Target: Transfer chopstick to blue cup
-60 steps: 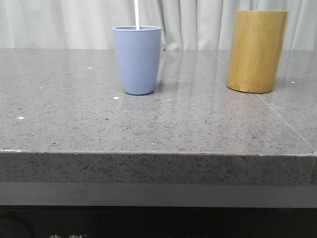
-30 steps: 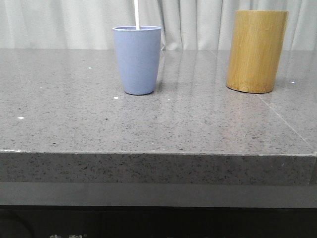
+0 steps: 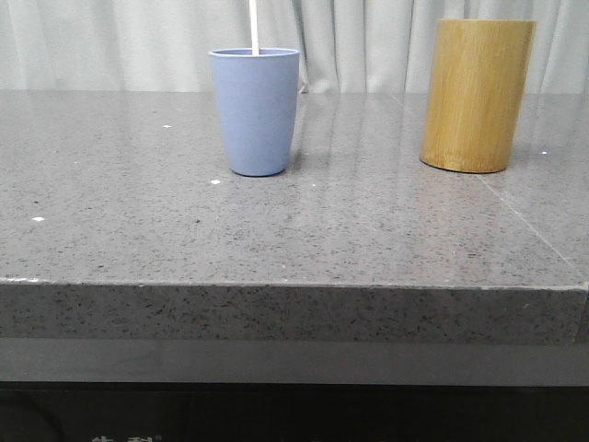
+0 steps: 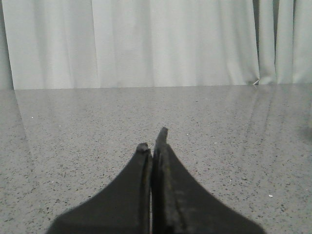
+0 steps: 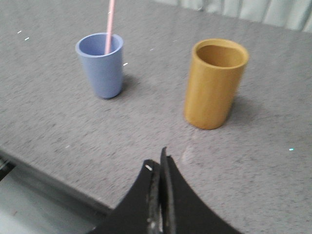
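The blue cup [image 3: 255, 110] stands on the grey stone table, left of centre in the front view. A thin pale chopstick [image 3: 253, 26] stands upright in it and runs out of the top of the frame. In the right wrist view the blue cup [image 5: 100, 65] holds the pale pink chopstick [image 5: 110, 25]. My right gripper [image 5: 158, 163] is shut and empty, above the table's near edge, well back from both containers. My left gripper [image 4: 153, 140] is shut and empty, low over bare table. Neither gripper shows in the front view.
A taller tan bamboo cylinder [image 3: 477, 95] stands at the right of the table; its inside looks empty in the right wrist view [image 5: 215, 83]. The table's front edge [image 3: 294, 287] runs across the front view. A white curtain [image 4: 146, 44] hangs behind.
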`<state>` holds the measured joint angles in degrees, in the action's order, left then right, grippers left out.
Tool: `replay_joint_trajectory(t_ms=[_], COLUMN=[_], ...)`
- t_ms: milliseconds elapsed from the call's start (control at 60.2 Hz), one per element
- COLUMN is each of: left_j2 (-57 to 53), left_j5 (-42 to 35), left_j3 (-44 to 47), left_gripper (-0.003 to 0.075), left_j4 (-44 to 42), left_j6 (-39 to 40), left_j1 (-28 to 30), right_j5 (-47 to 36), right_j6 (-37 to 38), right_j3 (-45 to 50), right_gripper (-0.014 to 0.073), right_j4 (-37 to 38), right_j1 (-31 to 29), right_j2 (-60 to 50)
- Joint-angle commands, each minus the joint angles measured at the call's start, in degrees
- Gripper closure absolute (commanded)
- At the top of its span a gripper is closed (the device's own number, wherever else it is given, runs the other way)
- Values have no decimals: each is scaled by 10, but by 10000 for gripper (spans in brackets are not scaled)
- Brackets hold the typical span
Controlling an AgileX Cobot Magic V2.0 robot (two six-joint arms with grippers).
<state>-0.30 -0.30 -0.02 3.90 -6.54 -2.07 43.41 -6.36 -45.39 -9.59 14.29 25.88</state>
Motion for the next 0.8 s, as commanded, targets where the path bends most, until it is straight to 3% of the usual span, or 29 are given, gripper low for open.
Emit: replay_joint_trajectory(t_ms=[0, 183, 382, 615, 781], left_j2=[-15, -15, -15, -15, -15], left_j5=[-48, -48, -48, -48, -48], left_j3=[6, 6, 6, 6, 6], left_gripper=[739, 739, 739, 739, 739], left_j4=[6, 6, 6, 6, 6], left_j6=[2, 2, 2, 2, 2], left_j1=[1, 1, 1, 1, 1], right_j5=[-98, -242, -333, -422, -441], right_j6=[-4, -4, -4, -4, -4], right_j3=[39, 201, 348, 445, 467], right_gripper=[661, 661, 661, 661, 661], right_j4=[7, 7, 7, 7, 7], right_j1=[-31, -90, -116, -116, -116], right_j2=[-41, -135, -222, -267, -278])
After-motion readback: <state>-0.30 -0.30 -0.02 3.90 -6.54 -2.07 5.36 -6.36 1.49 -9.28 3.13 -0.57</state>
